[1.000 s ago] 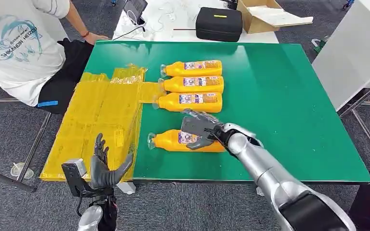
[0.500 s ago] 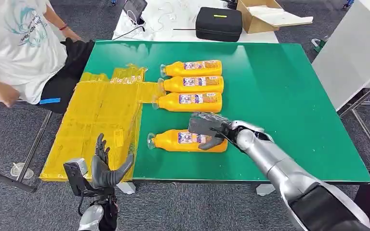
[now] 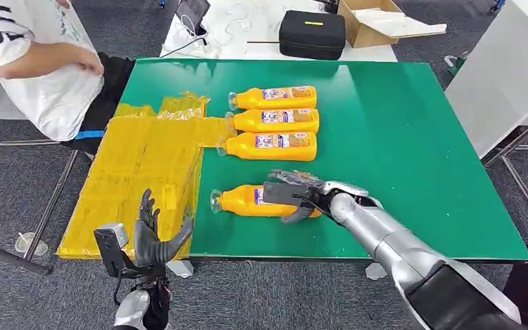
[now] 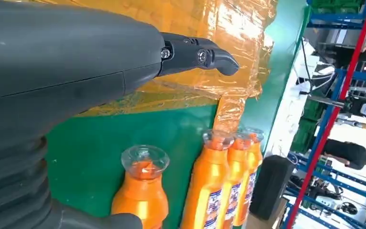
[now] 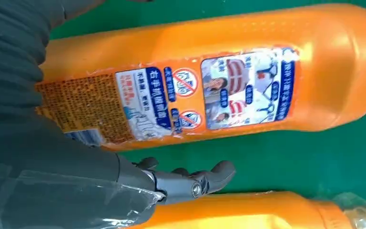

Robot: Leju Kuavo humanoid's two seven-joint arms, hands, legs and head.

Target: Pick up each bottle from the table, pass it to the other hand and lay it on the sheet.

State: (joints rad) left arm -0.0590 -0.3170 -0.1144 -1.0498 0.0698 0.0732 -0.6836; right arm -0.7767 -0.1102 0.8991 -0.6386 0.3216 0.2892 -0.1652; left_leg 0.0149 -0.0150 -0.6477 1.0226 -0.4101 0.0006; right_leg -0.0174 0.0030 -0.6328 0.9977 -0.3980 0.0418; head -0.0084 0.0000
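Four orange bottles lie on the green table (image 3: 399,137). Three sit in a row at the back (image 3: 275,121). The nearest bottle (image 3: 244,201) (image 5: 209,81) (image 4: 140,191) lies alone, cap toward the sheet. My right hand (image 3: 292,194) hovers over its label end, fingers spread above it and thumb on the near side, not closed around it. One of its fingers (image 5: 190,179) reaches between this bottle and its neighbour (image 5: 248,210). The yellow sheet (image 3: 144,172) (image 4: 195,71) covers the table's left part. My left hand (image 3: 152,237) is open at the table's front edge.
A person in a white shirt (image 3: 41,75) stands at the table's far left corner. A black case (image 3: 312,33) and a cardboard box (image 3: 378,20) lie on a white table behind. A white cabinet (image 3: 515,69) stands to the right.
My right hand has shifted slightly and dropped closer over the nearest bottle. The person at the left has turned and moved an arm. My left hand has hardly moved.
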